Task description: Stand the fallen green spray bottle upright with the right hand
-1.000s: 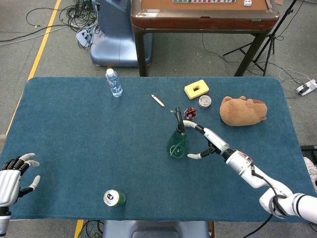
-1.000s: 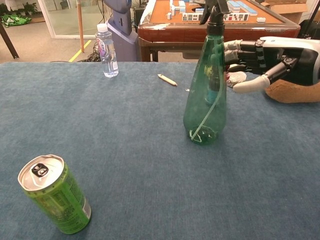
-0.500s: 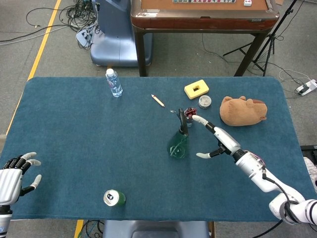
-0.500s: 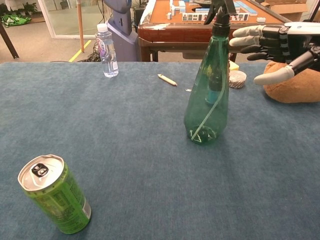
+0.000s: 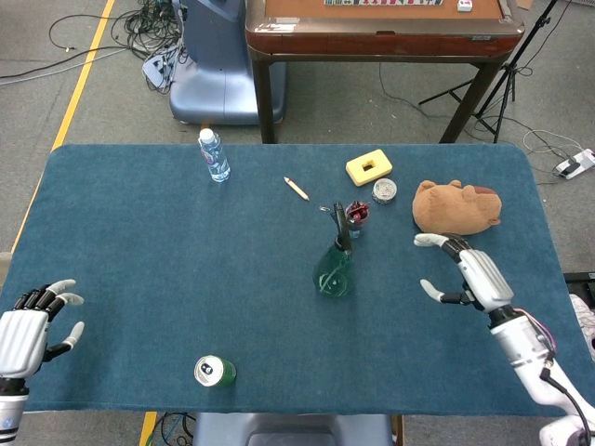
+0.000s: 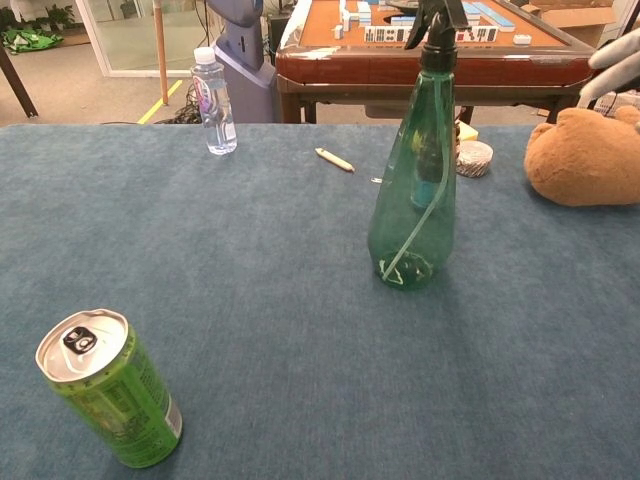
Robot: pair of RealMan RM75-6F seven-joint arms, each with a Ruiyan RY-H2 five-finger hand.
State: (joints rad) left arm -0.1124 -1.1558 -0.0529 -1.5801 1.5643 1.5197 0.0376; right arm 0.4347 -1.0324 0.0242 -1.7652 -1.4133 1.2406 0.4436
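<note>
From the head view, the worktop (image 5: 139,260) is covered in deep blue carpet-like cloth and sits on a grey floor, with a yellow line (image 5: 84,70) and loose cables (image 5: 139,28) toward eleven o'clock and a wooden table (image 5: 381,42) at twelve. The green spray bottle (image 5: 333,265) stands upright near the centre, free of both hands. The right hand (image 5: 465,269) hovers at three o'clock of it, well apart, fingers spread and holding nothing; the left hand (image 5: 28,325) hovers at the eight o'clock edge, fingers apart and holding nothing. A green can (image 5: 214,372) stands at seven o'clock, a water bottle (image 5: 214,154) at eleven, a brown plush toy (image 5: 456,206) at two. In the chest view, the green spray bottle (image 6: 418,180) stands tall at centre, the green can (image 6: 110,400) leans low at seven o'clock, its print too blurred to read, and the water bottle (image 6: 212,100) label is unreadable.
</note>
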